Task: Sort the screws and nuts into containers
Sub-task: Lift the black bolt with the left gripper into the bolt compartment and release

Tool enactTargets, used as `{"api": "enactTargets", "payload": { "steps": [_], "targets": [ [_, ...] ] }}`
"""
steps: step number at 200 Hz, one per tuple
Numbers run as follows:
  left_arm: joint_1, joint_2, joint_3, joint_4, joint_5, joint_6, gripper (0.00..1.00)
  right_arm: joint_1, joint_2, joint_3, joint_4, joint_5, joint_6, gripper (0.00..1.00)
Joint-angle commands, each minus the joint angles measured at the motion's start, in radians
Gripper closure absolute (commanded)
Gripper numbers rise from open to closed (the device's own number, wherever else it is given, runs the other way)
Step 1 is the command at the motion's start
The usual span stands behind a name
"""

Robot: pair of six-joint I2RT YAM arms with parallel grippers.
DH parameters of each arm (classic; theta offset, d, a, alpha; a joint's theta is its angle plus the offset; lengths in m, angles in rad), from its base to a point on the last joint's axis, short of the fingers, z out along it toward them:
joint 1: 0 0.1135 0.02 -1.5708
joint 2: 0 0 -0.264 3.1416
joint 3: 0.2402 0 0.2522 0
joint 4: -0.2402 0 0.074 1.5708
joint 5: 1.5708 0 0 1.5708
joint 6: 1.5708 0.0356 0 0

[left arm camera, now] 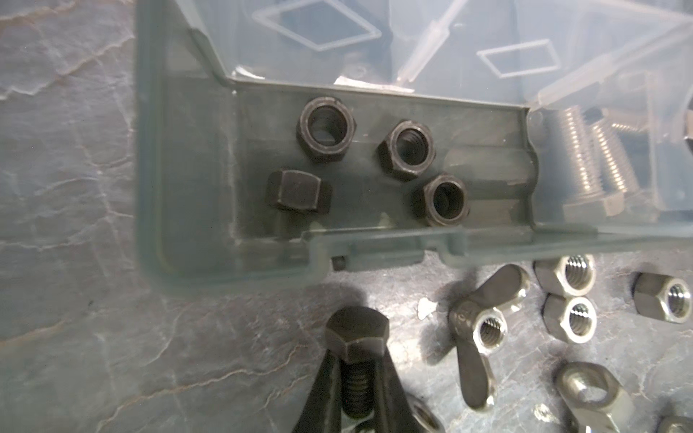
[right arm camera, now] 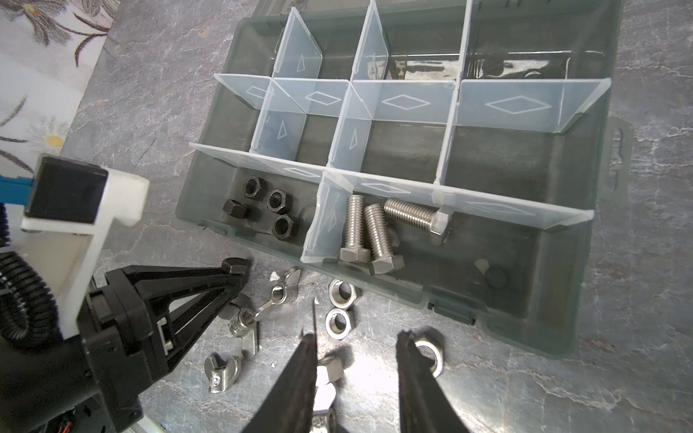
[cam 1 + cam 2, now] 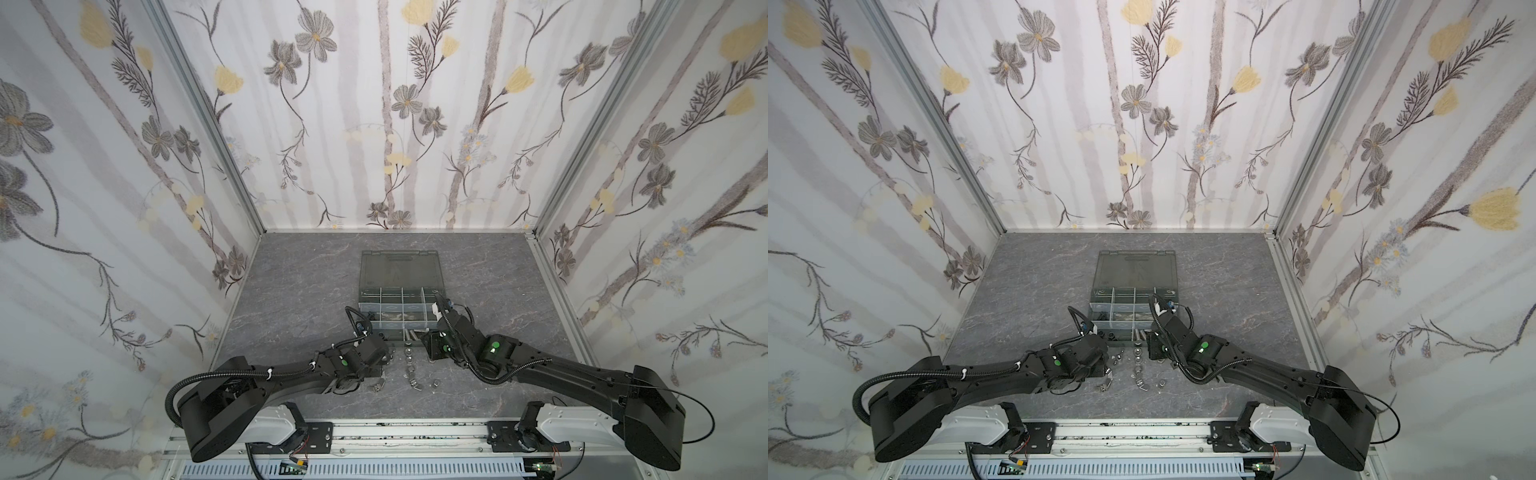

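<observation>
Just outside the front wall of the organizer box (image 1: 180,168), at lower centre of the left wrist view, shows the left hand (image 1: 354,369) clamped on a black screw (image 1: 356,337) by its threaded shank, hex head poking out past the fingertips toward the box. Puts that screw close to the corner compartment (image 1: 255,123) but not inside it; cannot tell whether it touches the grey marbled surface (image 1: 75,225).

Counts four black nuts (image 1: 407,152) in that corner compartment, three with holes facing the camera, one on its side. Counts three silver screws (image 2: 375,232) in the neighbouring compartment, across a pale divider (image 2: 318,228), at centre of the right wrist view.

Catches the right hand (image 2: 356,339) at the bottom of that same view, fingers (image 2: 300,375) parted and gripping nothing, above loose silver nuts (image 2: 339,321) and wing nuts (image 2: 283,290) scattered on the surface just in front of the box.

Places the box mid-frame in both top views, smoky lid (image 3: 397,266) (image 3: 1133,268) open behind the compartments, both arms reaching in from the lower corners.
</observation>
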Motion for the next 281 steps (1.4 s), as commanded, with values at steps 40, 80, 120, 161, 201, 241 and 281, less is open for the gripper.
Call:
{"api": "enactTargets", "payload": {
  "steps": [40, 80, 120, 161, 201, 241, 281],
  "targets": [
    [0.017, -0.095, -0.004, -0.033, -0.008, -0.006, 0.88, 0.000, 0.001, -0.006, 0.044, 0.003, 0.012, 0.64],
    [0.023, -0.156, 0.057, -0.042, 0.005, 0.037, 0.88, 0.000, -0.008, -0.005, 0.040, 0.008, 0.013, 0.64],
    [0.112, -0.153, 0.170, -0.043, 0.003, 0.120, 0.87, 0.000, -0.022, -0.011, 0.037, 0.010, 0.019, 0.64],
    [0.222, -0.037, 0.273, -0.041, 0.039, 0.216, 0.87, 0.000, -0.047, -0.024, 0.028, 0.023, 0.026, 0.63],
    [0.299, 0.090, 0.331, -0.038, 0.064, 0.278, 0.86, -0.001, -0.051, -0.026, 0.024, 0.026, 0.033, 0.63],
    [0.339, 0.185, 0.370, -0.029, 0.076, 0.306, 0.86, -0.001, -0.048, -0.029, 0.024, 0.025, 0.041, 0.63],
    [0.357, 0.250, 0.404, -0.026, 0.090, 0.330, 0.83, -0.001, -0.036, -0.031, 0.025, 0.021, 0.048, 0.64]
  ]
}}
